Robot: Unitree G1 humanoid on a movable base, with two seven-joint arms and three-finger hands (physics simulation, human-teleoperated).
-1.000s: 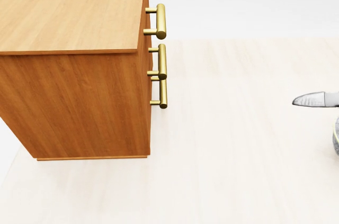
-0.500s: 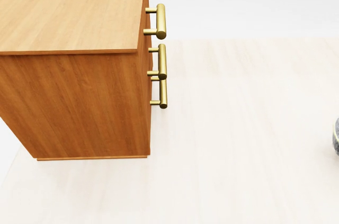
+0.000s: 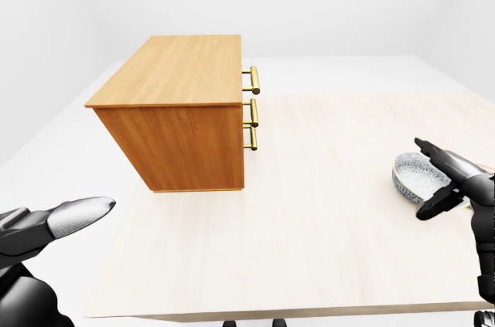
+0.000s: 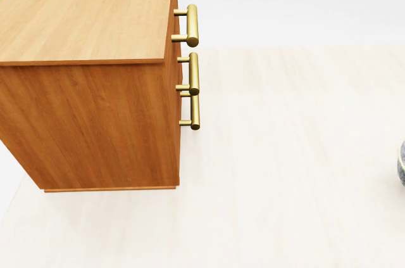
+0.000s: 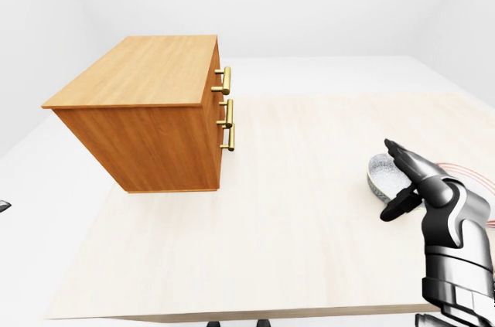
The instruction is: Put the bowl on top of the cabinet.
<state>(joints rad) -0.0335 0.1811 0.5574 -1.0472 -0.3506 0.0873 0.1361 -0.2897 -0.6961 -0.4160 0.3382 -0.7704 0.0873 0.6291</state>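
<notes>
Grey bowl (image 3: pixel 412 174) lies just left of my right hand (image 5: pixel 429 184), fingers spread, gripping nothing (left hand (image 3: pixel 48 223), also spread, is well apart); cabinet (image 3: pixel 179 110) stands farther left.

- A second ago, the right hand (image 5: pixel 431 188) had a grey fingertip poking in at the right edge of the head view (just above the bowl (image 4: pixel 402 164)).
- That fingertip has slipped out of that view now.

Upright grey bowl (image 3: pixel 408 175), cabinet (image 3: pixel 174 72) (wooden) well apart
</notes>
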